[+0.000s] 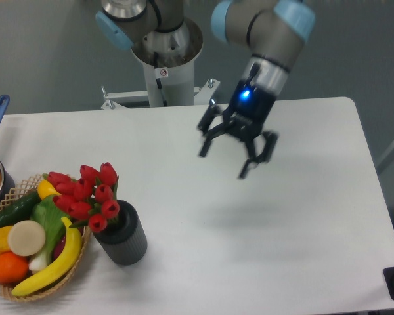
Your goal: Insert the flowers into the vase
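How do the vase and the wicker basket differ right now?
The vase is dark, ribbed and upright; the wicker basket is pale, woven, low and wide. The vase holds the flowers; the basket holds fruit and vegetables. They sit side by side on the table.

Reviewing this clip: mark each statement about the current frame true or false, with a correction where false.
1. The flowers stand in the vase. True.
2. The gripper is shut on the flowers. False: it is open, empty, up and to the right of them.
3. The vase lies tipped over. False: it stands upright.
4. The wicker basket, left of the vase, holds a banana. True.
5. The flowers are yellow. False: red.
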Motion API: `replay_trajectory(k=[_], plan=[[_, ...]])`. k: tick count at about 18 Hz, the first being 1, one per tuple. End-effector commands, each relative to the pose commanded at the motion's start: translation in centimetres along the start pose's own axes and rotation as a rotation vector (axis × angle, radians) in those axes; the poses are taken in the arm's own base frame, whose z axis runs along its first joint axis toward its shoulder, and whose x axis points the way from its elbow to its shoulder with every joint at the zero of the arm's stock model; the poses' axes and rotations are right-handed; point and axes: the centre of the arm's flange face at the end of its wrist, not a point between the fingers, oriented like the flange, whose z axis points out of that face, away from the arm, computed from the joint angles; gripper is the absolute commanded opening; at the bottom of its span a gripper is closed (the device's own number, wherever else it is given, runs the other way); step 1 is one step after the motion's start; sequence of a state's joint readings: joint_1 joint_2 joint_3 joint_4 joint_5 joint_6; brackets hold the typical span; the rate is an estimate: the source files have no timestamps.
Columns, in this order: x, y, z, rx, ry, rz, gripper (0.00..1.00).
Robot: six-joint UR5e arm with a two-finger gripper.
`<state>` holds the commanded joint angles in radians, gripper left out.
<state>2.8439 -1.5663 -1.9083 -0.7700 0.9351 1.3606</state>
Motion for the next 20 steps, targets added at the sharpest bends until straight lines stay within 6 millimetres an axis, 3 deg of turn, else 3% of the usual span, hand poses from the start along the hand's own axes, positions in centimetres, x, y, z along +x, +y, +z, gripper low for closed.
replay_trajectory(k=[5,9,14,20], plan=[[-0.7,1.4,-2.9,-0.228,-0.063,0.001,1.00],[0.6,1.9,-6.8,-0.422,-0.030,0.127,1.00],[0.1,4.8,-11.8,-0.478,0.070,0.218,1.00],[-0.2,7.4,-14.8,-0.501,0.143,0.342,1.00]])
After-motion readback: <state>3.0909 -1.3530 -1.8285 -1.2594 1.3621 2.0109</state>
